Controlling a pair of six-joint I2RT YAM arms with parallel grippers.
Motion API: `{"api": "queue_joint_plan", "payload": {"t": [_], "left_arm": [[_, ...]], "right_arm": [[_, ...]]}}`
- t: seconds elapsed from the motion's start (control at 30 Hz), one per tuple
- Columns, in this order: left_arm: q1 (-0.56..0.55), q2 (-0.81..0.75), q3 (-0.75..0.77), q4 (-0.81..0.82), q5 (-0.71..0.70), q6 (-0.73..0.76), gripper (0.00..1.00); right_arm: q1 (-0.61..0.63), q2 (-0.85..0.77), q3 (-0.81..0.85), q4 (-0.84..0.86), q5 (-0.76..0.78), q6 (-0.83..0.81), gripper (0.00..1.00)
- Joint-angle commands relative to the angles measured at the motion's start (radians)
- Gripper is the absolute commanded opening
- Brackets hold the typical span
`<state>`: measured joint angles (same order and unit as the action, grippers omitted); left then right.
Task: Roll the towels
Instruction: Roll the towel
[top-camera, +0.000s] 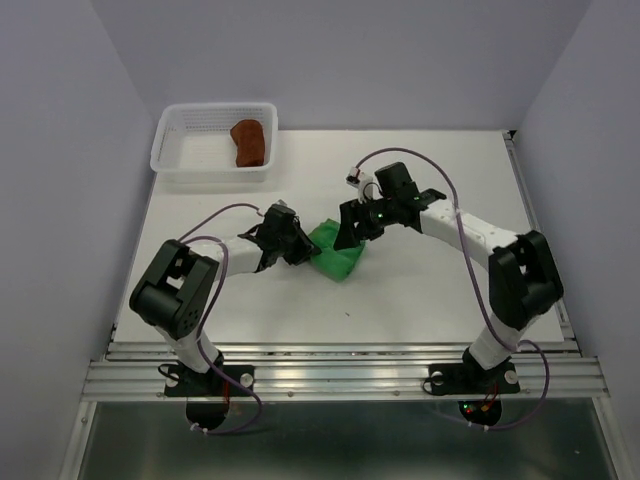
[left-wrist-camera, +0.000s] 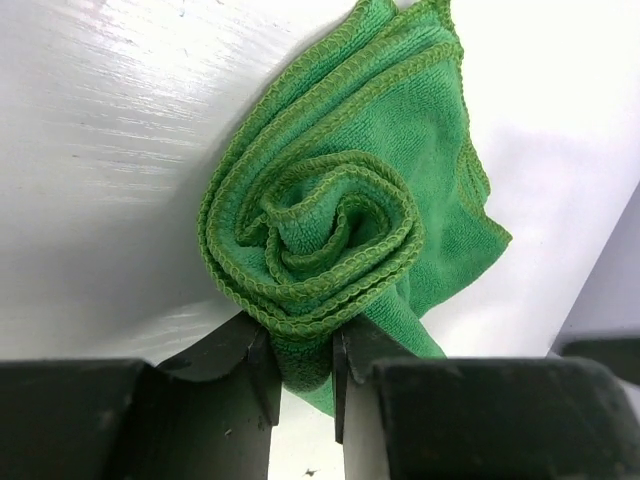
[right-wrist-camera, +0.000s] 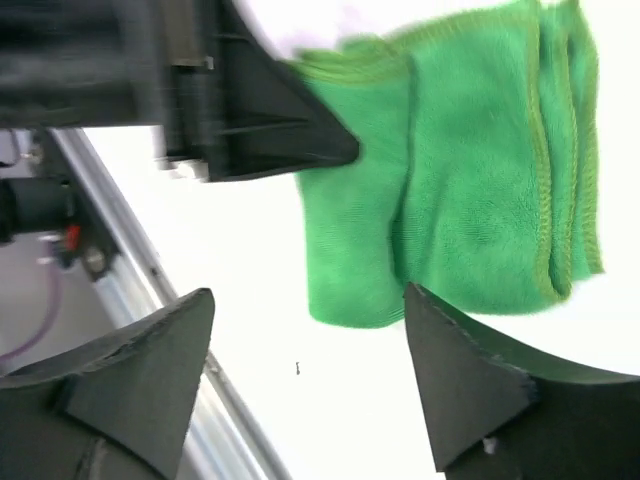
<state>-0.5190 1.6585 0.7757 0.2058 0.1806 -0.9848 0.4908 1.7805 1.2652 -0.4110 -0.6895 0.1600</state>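
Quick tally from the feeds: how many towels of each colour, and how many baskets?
green towel: 1, on the table, pinched by the left tool
rust-brown towel: 1, inside the basket
white basket: 1
Total: 3 things, 2 of them towels

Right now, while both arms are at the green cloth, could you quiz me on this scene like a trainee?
1. True or false: the rust-brown rolled towel lies inside the white plastic mesh basket.
2. Which jaws pinch the green microfibre towel? A) left jaws B) right jaws
3. Fill in: the right jaws stand ____.
Key: 1 true; 2 A; 3 open.
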Motion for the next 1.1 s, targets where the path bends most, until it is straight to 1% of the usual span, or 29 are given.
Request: {"api": "queue_joint_plan", "payload": {"t": [0.0,0.03,0.07,0.1,0.17,0.2,0.27,0.3,0.33,0.4,0.63,0.87,0.93,1.07], "left_arm": [[-0.022,-0.031,0.028,-0.172,-0.084,0.040,0.16],[-0.024,-0.043,0.031,-0.198,-0.084,0.038,0.16],[-0.027,-0.051,0.031,-0.204,-0.082,0.035,0.16],[-0.029,-0.058,0.027,-0.204,-0.078,0.032,0.17],[-0.030,-0.083,0.022,-0.239,-0.070,0.025,0.17],[-0.033,-0.089,0.022,-0.247,-0.064,0.023,0.17],[-0.035,-0.109,0.019,-0.264,-0.049,0.023,0.18],[-0.042,-0.126,0.014,-0.273,-0.059,0.014,0.20],[-0.044,-0.134,0.011,-0.276,-0.064,0.012,0.20],[-0.046,-0.146,0.001,-0.285,-0.066,0.005,0.20],[-0.055,-0.160,-0.010,-0.301,-0.069,-0.005,0.21],[-0.056,-0.151,-0.003,-0.307,-0.064,-0.012,0.21],[-0.056,-0.152,0.000,-0.309,-0.064,-0.012,0.23],[-0.056,-0.161,0.000,-0.313,-0.061,-0.017,0.25]], "right_arm": [[0.142,-0.196,-0.059,0.029,0.286,-0.114,0.83],[0.169,-0.214,-0.067,0.029,0.364,-0.125,0.83],[0.219,-0.242,-0.082,0.028,0.396,-0.128,0.83],[0.242,-0.253,-0.093,0.031,0.469,-0.128,0.83],[0.285,-0.268,-0.110,0.046,0.527,-0.137,0.83],[0.326,-0.280,-0.136,0.061,0.556,-0.139,0.83],[0.373,-0.285,-0.158,0.100,0.629,-0.148,0.83],[0.415,-0.286,-0.186,0.141,0.684,-0.146,0.83],[0.431,-0.286,-0.200,0.162,0.715,-0.186,0.83],[0.451,-0.279,-0.240,0.225,0.737,-0.189,0.83],[0.482,-0.234,-0.293,0.359,0.734,-0.232,0.82],[0.523,-0.190,-0.328,0.400,0.703,-0.252,0.80],[0.534,-0.185,-0.346,0.400,0.709,-0.251,0.78],[0.545,-0.190,-0.411,0.477,0.769,-0.243,0.76]]}}
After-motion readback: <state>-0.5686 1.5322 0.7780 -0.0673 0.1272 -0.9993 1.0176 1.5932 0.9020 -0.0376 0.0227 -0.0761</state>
